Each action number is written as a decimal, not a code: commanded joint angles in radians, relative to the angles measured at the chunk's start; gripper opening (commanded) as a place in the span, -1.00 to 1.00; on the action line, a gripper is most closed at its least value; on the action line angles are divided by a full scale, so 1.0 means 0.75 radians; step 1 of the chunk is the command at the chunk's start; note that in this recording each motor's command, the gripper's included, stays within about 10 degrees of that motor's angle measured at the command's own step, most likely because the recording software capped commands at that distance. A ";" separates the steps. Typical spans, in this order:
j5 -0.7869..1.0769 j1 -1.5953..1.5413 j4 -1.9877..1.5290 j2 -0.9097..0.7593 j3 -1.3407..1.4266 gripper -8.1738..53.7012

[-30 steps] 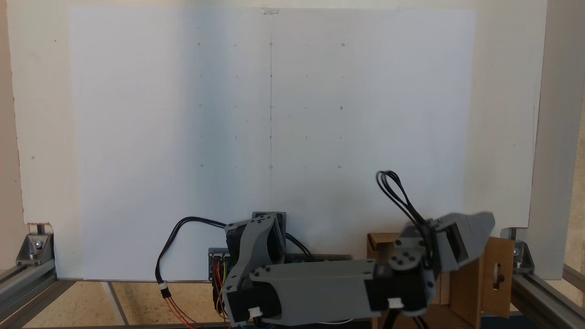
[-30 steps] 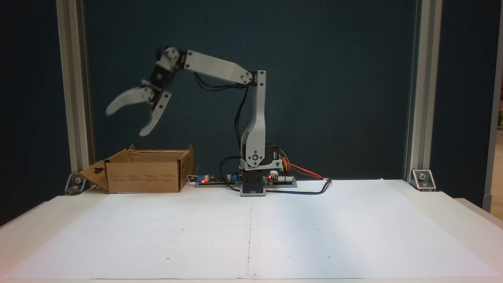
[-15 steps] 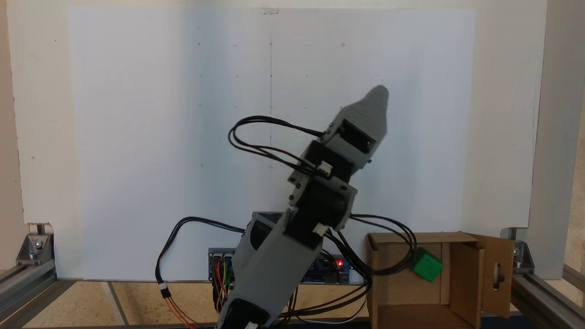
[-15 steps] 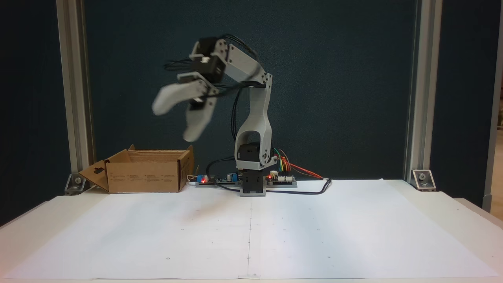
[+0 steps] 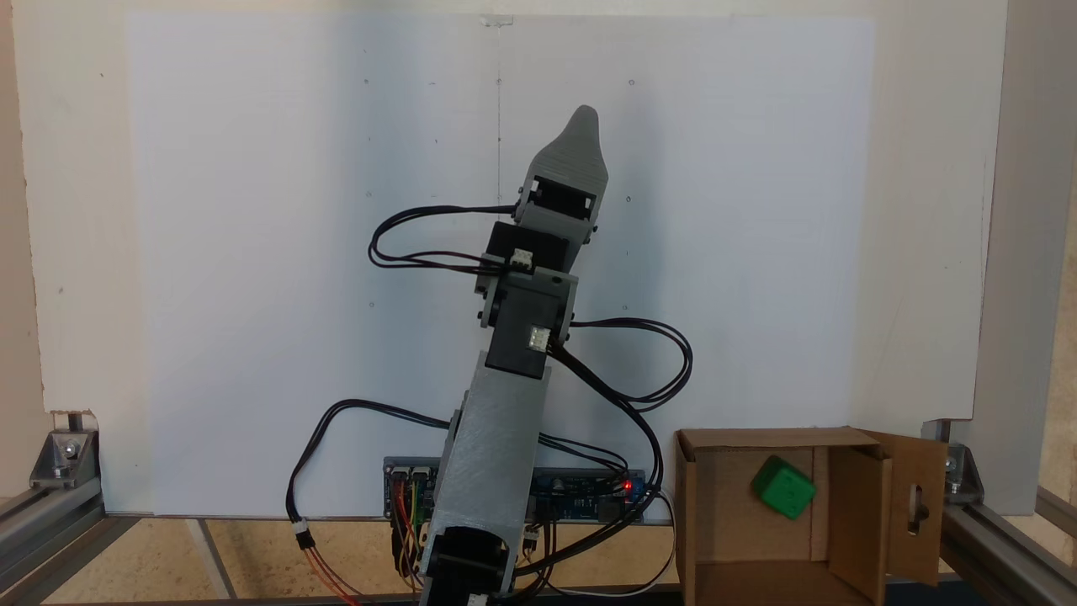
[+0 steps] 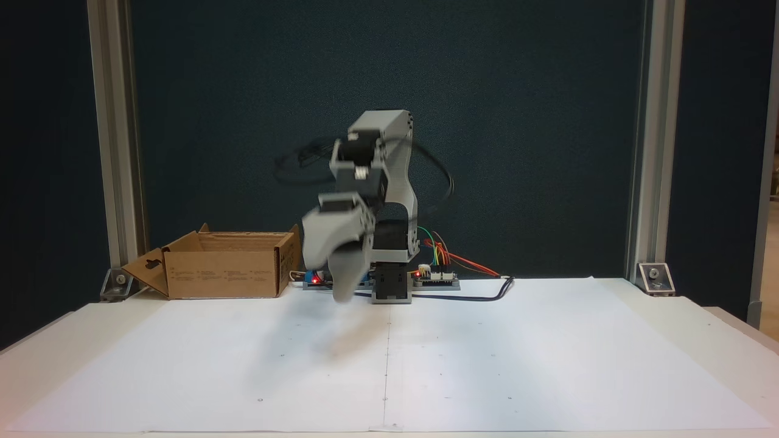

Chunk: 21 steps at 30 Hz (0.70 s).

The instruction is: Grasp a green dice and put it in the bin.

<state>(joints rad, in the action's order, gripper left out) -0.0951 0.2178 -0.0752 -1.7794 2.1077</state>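
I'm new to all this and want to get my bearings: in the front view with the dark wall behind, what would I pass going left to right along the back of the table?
The bin → the blurred gripper → the arm's base → a circuit board with coloured wires → a metal corner bracket.

Setting: lab test bench | Evidence: aluminium extrusion frame (image 6: 115, 146) bolted at table corners | white paper sheet (image 6: 487, 359) with marked dot grid covering the table | exposed controller board (image 5: 580, 492) and loose wiring at table's rear edge | dark backdrop panel (image 6: 548, 121)
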 commanded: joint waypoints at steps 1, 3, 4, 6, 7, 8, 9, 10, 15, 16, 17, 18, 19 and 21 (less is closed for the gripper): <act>-0.041 -0.020 0.218 -0.020 0.029 0.73; -0.041 -0.027 0.343 -0.020 0.104 0.73; -0.041 -0.029 0.405 -0.022 0.133 0.73; -0.043 -0.035 0.527 -0.029 0.172 0.72; -0.043 -0.035 0.589 -0.029 0.186 0.72; -0.045 -0.035 0.648 -0.029 0.198 0.72; -0.045 -0.035 0.709 -0.031 0.217 0.72; -0.045 -0.035 0.767 -0.031 0.235 0.72; -0.043 -0.067 1.063 -0.035 0.370 0.70; -0.045 -0.086 1.118 -0.037 0.399 0.69; -0.043 -0.108 1.178 -0.039 0.423 0.69; -0.043 -0.131 1.235 -0.043 0.446 0.69; -0.043 -0.149 1.286 -0.049 0.462 0.69; -0.043 -0.186 1.394 -0.074 0.489 0.68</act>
<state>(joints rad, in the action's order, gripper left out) -0.0951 0.0982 0.8452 -1.7994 2.4943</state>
